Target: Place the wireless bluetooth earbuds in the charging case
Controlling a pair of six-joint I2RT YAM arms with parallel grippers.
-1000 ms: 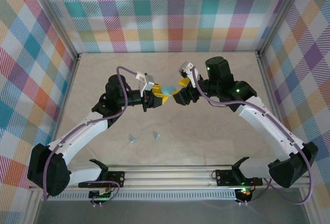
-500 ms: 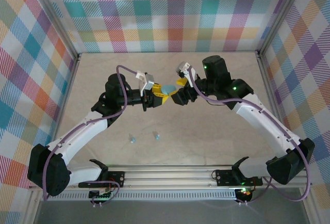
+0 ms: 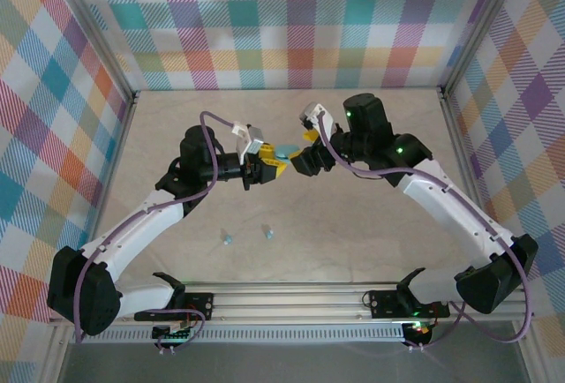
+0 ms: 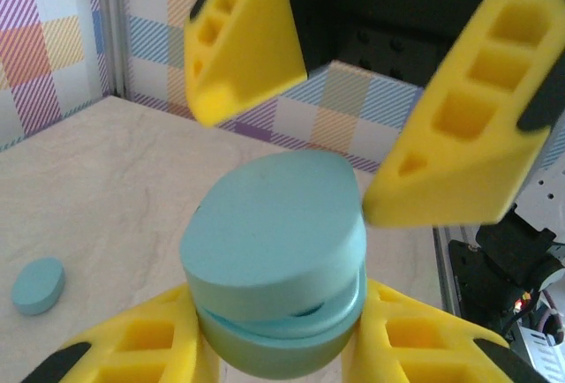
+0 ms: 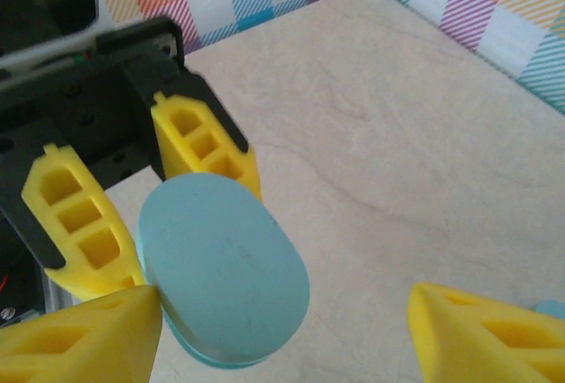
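My left gripper (image 3: pixel 274 165) is closed on the light-blue oval pebble-shaped plastic charging case (image 4: pixel 274 242). It holds the case up above the beige marble-pattern table top (image 3: pixel 371 224), about over the middle of the table. In the left wrist view my two yellow ribbed fingers (image 4: pixel 132 352) press the lower half of the case from both sides, and the case sits with its lid on top. The lid is not fully down: a thin dark gap shows between the lid and the lower half on the side toward the camera.

My right gripper (image 5: pixel 287 312) faces the left one from the opposite side, with its jaws wide apart. It has hold of nothing. One of its yellow fingers (image 4: pixel 450 127) touches the edge of the lid, while the other one is above the lid and apart from it.

Two tiny light-blue plastic earbuds lie on the table top toward my bases, the left earbud (image 3: pixel 228 239) near the right earbud (image 3: pixel 267 234). Both are well apart from the case and from both grippers.

One of these earbuds lies flat on the table top below and to the side of the held case.
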